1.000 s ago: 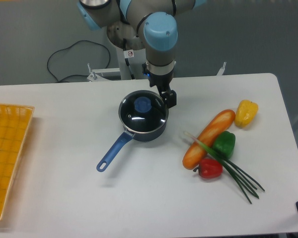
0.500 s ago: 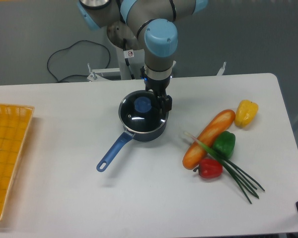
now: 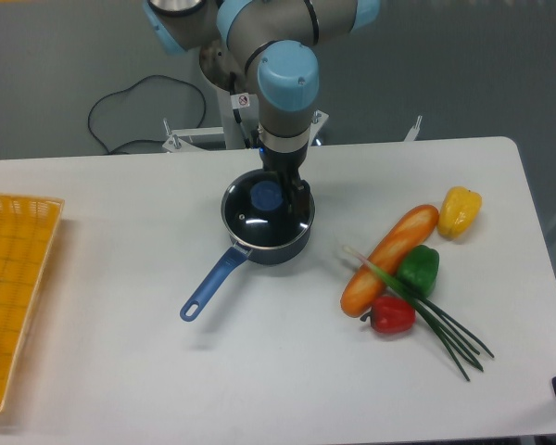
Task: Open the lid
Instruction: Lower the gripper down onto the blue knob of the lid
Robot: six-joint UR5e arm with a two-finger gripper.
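Hanging over the right half of the pan, the dark two-finger gripper sits below the arm's pale blue wrist joint, just right of the lid's knob; from this angle its fingers are too dark and foreshortened to tell whether they are parted or closed, and it seems not to hold anything. Beneath it lies the round clear glass lid with a thin metal rim and a blue central knob, seated flat on the dark blue long-handled saucepan, covering it fully, knob pointing straight up. The lid is round, with no long axis of its own; the saucepan's blue handle runs down and to the left across the white table. Well apart on the right lie a long orange baguette, a yellow pepper, a green pepper, a red pepper and green spring onions. A yellow mesh basket sits at the left edge.
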